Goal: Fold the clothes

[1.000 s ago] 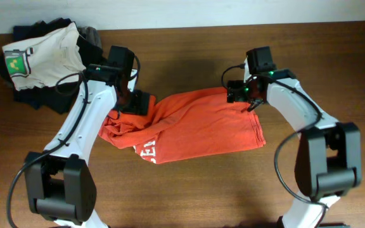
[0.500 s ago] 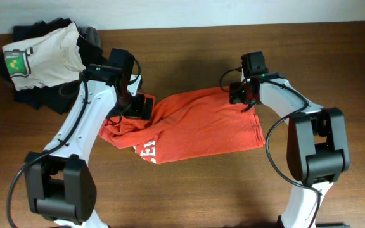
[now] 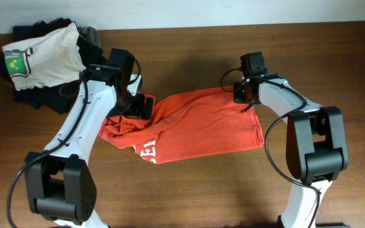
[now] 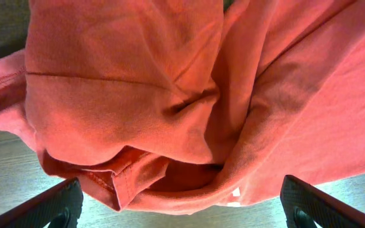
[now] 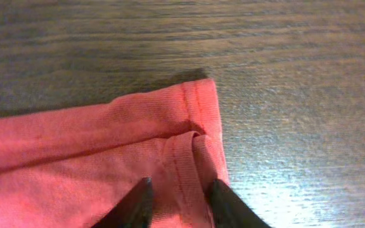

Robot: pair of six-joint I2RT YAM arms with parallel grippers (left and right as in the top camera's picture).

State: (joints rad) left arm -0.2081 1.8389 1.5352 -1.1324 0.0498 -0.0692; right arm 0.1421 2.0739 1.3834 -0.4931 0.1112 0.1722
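Almost nothing but the right gripper has moved. The shirt point(image 3: 195, 126) lies mid-table, long axis left-right, hem to the right. The left gripper point(image 3: 142, 106) gapes wide over the bunched left end; the right gripper point(image 5: 182, 204) pinches the far-right hem corner.

T-shirt point(image 3: 201, 130): matt red-orange knit cloth, softly creased, with stitched hems.
Table point(image 3: 189, 196): brown wood, fine grain, faint sheen.
Arms point(image 3: 84, 117): smooth white plastic, slightly glossy.
Jaws: black, smooth, dull sheen.
White shirt point(image 3: 43, 54): matt cloth, rumpled.

Red-orange T-shirt point(image 3: 201, 126), white lettering point(image 3: 146, 149) — dark brown wood-grain table point(image 3: 189, 196)
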